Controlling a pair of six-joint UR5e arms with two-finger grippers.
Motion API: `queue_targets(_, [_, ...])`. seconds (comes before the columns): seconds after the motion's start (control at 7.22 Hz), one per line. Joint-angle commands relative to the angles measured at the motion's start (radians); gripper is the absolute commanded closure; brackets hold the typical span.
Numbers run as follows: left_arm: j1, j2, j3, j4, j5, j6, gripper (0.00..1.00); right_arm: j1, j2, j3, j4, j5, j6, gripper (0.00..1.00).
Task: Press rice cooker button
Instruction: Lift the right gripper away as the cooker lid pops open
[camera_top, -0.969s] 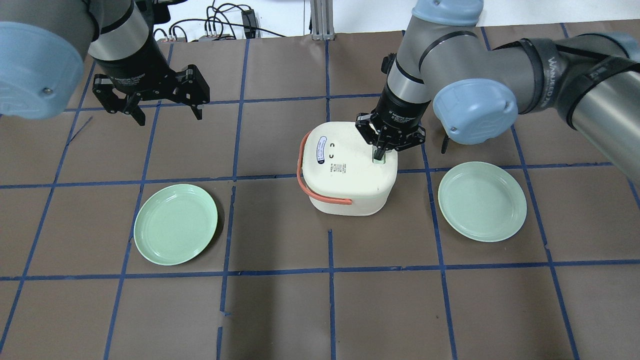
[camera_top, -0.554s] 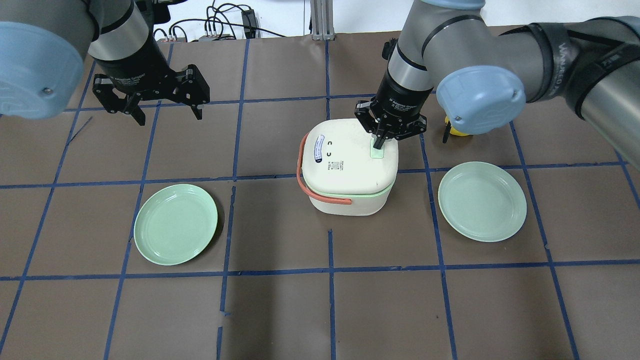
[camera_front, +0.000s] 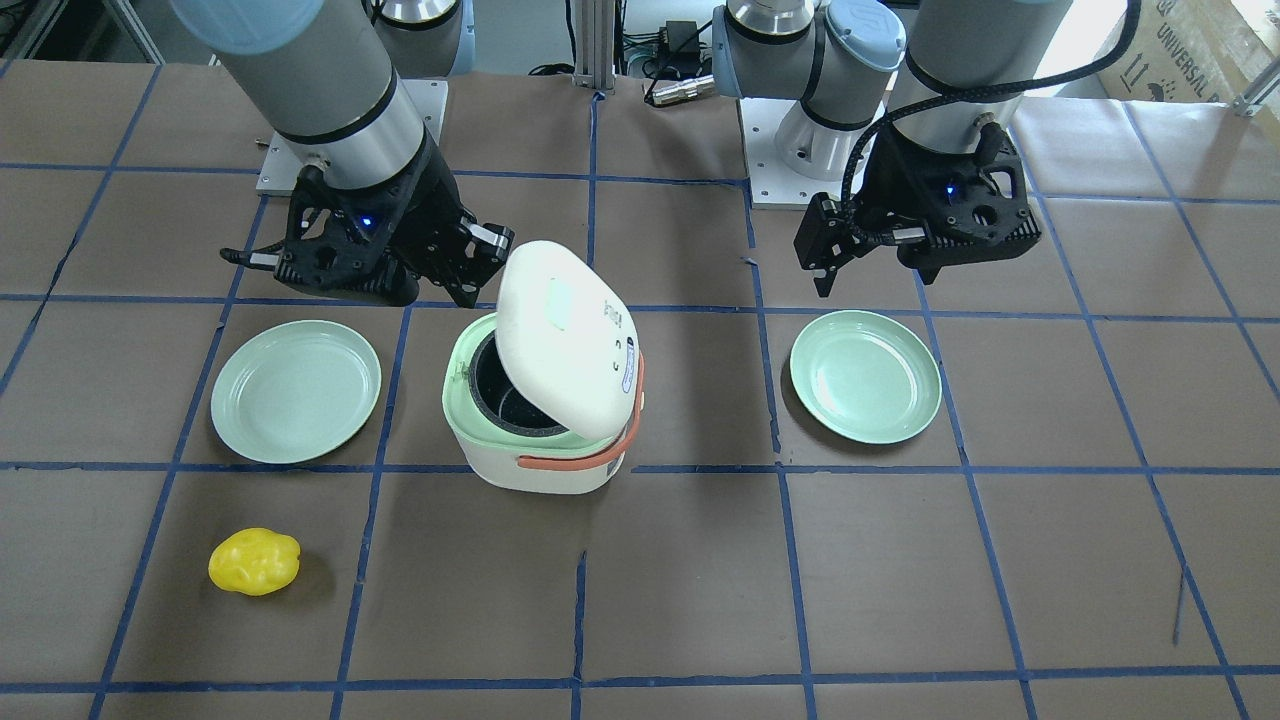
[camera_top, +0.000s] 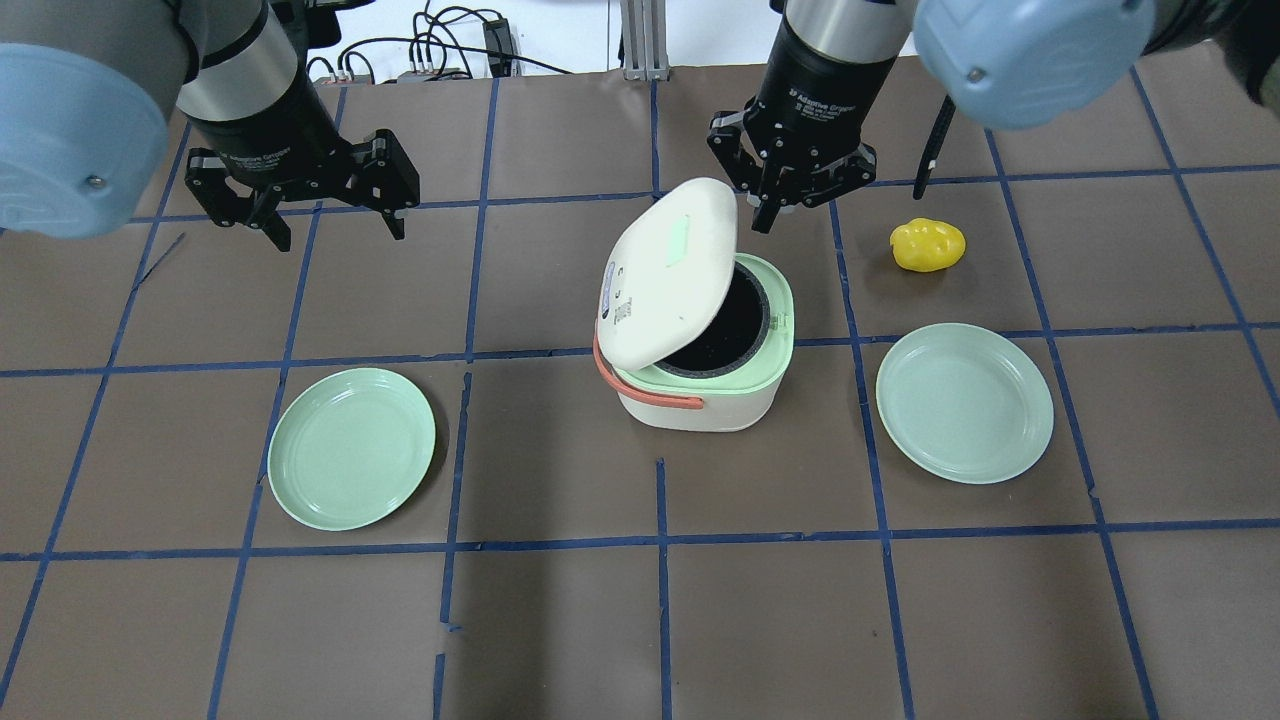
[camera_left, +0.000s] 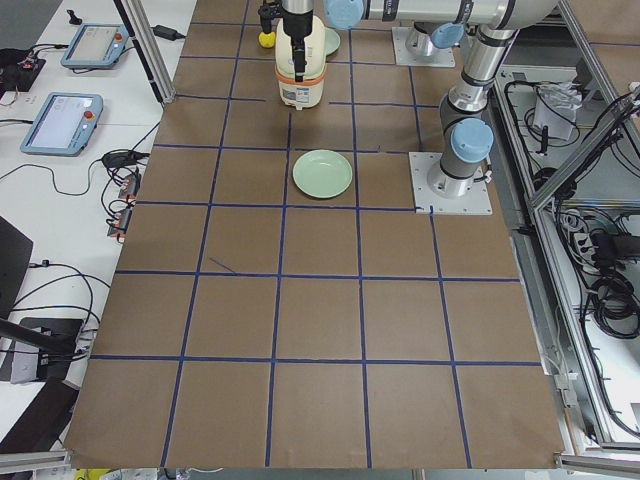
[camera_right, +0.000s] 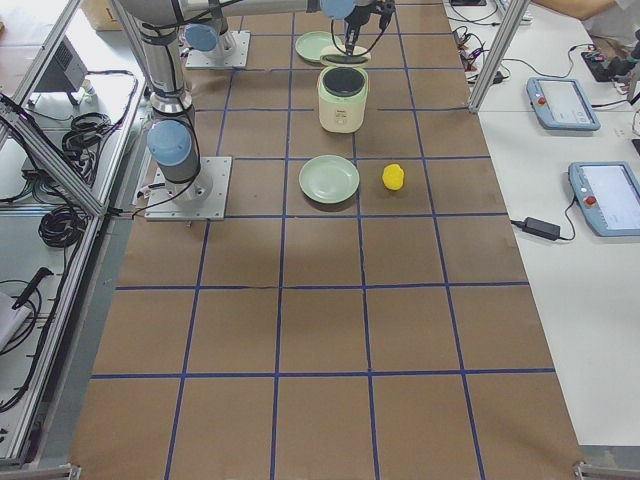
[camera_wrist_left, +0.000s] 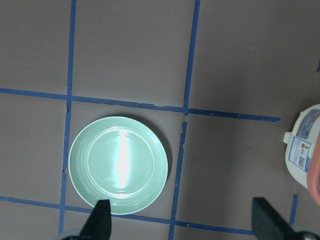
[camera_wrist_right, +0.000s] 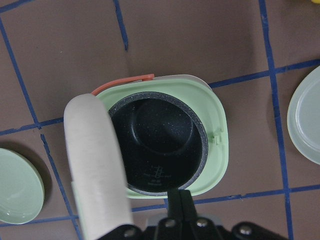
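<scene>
The white rice cooker (camera_top: 700, 395) with an orange handle stands mid-table. Its lid (camera_top: 668, 270) is swung up open, and the dark inner pot (camera_wrist_right: 157, 145) shows. The pale green button (camera_top: 680, 238) sits on the raised lid. My right gripper (camera_top: 768, 215) is shut and empty, hovering just behind the lid's far edge, clear of the button. Its closed fingers (camera_wrist_right: 180, 202) show at the bottom of the right wrist view, over the cooker's rim. My left gripper (camera_top: 335, 230) is open and empty, far to the left above the table.
Two green plates lie on either side of the cooker, the left one (camera_top: 351, 448) and the right one (camera_top: 964, 402). A yellow pepper-like object (camera_top: 928, 245) lies behind the right plate. The left wrist view shows the left plate (camera_wrist_left: 118, 165) below the open fingers.
The cooker's lid has sprung from closed to partly open. My right gripper has lifted off the button and drawn back, uncovering the yellow object. The left arm has not moved.
</scene>
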Motion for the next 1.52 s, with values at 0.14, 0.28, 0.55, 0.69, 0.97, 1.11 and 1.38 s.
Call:
queue_targets(0.14, [0.000,0.000,0.000,0.000,0.000,0.000,0.00,-0.012,-0.001,-0.070,0.070,-0.070,-0.019,0.79])
queue_targets(0.28, [0.000,0.000,0.000,0.000,0.000,0.000,0.00,-0.008,-0.004,-0.061,0.072,-0.108,-0.020,0.74])
queue_targets(0.55, [0.000,0.000,0.000,0.000,0.000,-0.002,0.00,-0.021,-0.002,-0.049,0.058,-0.122,-0.092,0.24])
queue_targets(0.69, [0.000,0.000,0.000,-0.001,0.000,-0.002,0.00,-0.042,-0.005,-0.047,0.066,-0.164,-0.180,0.15])
queue_targets(0.97, [0.000,0.000,0.000,0.000,0.000,0.000,0.00,-0.096,-0.027,-0.002,0.089,-0.195,-0.248,0.00])
queue_targets(1.11, [0.000,0.000,0.001,0.000,0.000,0.000,0.00,-0.110,-0.059,0.050,0.077,-0.196,-0.307,0.00])
queue_targets(1.38, [0.000,0.000,0.000,0.000,0.000,0.000,0.00,-0.145,-0.100,0.115,0.064,-0.192,-0.312,0.00])
